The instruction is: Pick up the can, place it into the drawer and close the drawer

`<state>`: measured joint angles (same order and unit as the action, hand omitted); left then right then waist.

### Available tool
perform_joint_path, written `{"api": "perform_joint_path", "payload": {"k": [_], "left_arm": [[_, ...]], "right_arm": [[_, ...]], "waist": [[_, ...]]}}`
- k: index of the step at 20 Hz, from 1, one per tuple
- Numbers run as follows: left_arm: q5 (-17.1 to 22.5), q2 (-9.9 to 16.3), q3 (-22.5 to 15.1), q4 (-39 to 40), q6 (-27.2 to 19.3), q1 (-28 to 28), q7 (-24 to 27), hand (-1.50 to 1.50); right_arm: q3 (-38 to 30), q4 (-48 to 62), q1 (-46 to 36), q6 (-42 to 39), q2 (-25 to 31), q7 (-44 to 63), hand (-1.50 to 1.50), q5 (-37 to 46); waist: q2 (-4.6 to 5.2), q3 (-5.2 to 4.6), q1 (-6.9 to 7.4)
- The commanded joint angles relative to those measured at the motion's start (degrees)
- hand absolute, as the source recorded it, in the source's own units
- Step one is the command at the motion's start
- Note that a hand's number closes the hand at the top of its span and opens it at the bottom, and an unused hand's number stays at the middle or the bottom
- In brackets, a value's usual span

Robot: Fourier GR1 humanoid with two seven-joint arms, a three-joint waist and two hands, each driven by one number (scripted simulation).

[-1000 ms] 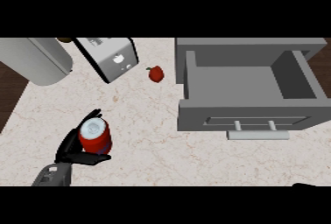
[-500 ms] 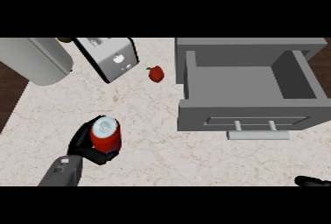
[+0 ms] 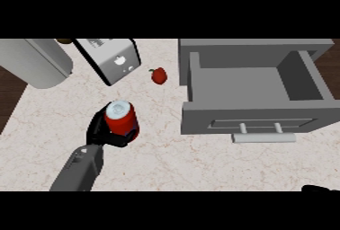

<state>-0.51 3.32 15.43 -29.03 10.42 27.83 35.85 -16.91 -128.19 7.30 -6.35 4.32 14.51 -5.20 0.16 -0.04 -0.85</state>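
A red can [image 3: 121, 117] with a pale silver top stands upright in my left hand [image 3: 101, 133], whose black fingers curl round its lower body above the marbled counter [image 3: 199, 161]. The grey drawer [image 3: 256, 87] stands open at the right, its inside bare and its bar handle [image 3: 263, 138] facing the near side. The can is left of the drawer's front panel, a short way off. Only a black sliver of my right hand [image 3: 320, 189] shows at the lower right edge.
A small red strawberry-like fruit [image 3: 158, 75] lies between the can and the drawer's far corner. A silver toaster [image 3: 109, 59] sits at the back, and a large grey rounded appliance [image 3: 33, 63] at the back left. Dark floor borders the counter's left edge.
My left hand has carried the can up and to the right, closer to the drawer. The right hand is still just in view at the lower right.
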Motion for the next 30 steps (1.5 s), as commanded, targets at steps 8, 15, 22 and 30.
{"api": "perform_joint_path", "payload": {"k": [8,15,22,30], "left_arm": [[3.79,-2.03,-1.76,-3.23,-8.82,9.36,-7.77,1.50],[9.14,-3.31,-14.79,-19.08,-17.26,14.27,-24.40,1.50],[11.18,-3.32,-16.58,-25.97,-22.59,22.59,-36.67,1.50],[11.77,-3.32,-21.18,-24.42,-30.22,33.94,-44.64,1.50]], "right_arm": [[-5.58,0.11,0.37,-2.48,3.21,0.54,-1.50,-4.81],[-1.97,-3.61,-3.87,2.40,2.14,6.72,-1.50,-0.11],[-0.81,-0.11,-1.31,0.48,-0.09,0.11,-1.50,0.77],[-2.17,0.55,-3.94,1.31,1.45,2.15,-1.50,0.17]], "waist": [[-0.15,0.04,0.26],[-0.72,0.04,0.76],[-0.22,0.06,0.29],[-0.09,0.07,-0.10]]}}
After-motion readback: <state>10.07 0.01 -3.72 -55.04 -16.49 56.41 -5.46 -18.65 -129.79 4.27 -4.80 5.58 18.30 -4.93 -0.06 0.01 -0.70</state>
